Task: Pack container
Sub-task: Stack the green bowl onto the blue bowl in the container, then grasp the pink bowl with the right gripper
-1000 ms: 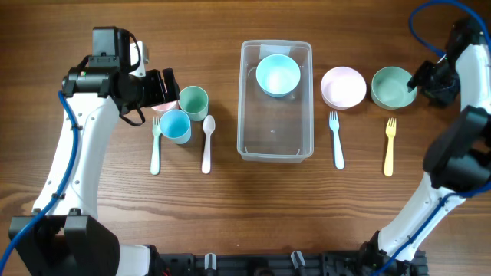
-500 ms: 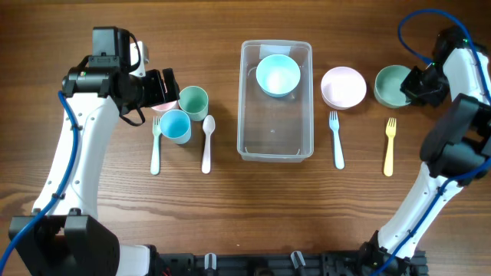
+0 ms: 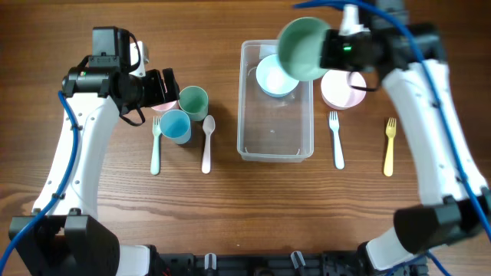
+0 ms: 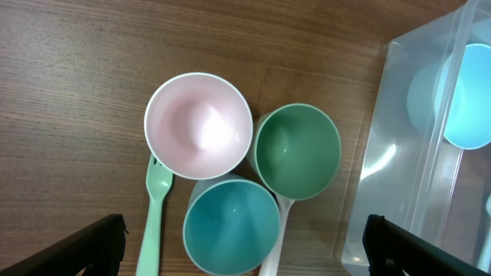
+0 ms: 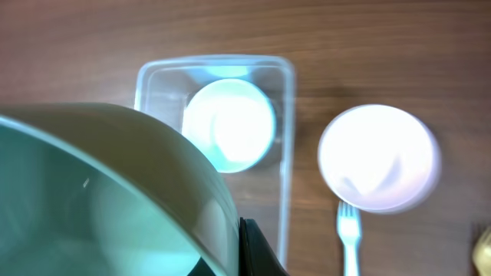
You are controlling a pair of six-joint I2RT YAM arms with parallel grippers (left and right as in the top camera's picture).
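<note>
The clear plastic rectangular container (image 3: 276,156) sat mid-way across the wooden table (image 3: 230,215), opening upward, its long axis running from near edge to far edge. The right gripper (image 3: 331,50) clenched the rim of a tilted sage-green plastic bowl (image 3: 301,47) above the container's far end, over a pale blue bowl (image 3: 277,75) inside. It would be best to level the green bowl, lower it within the walls, then release. The left gripper (image 3: 166,87) hung spread and empty over three pastel plastic cups (image 4: 297,149).

Clear container (image 3: 276,156), green bowl (image 3: 301,47), blue bowl (image 3: 277,75), pink bowl (image 3: 345,90), yellow fork (image 3: 390,146)
</note>
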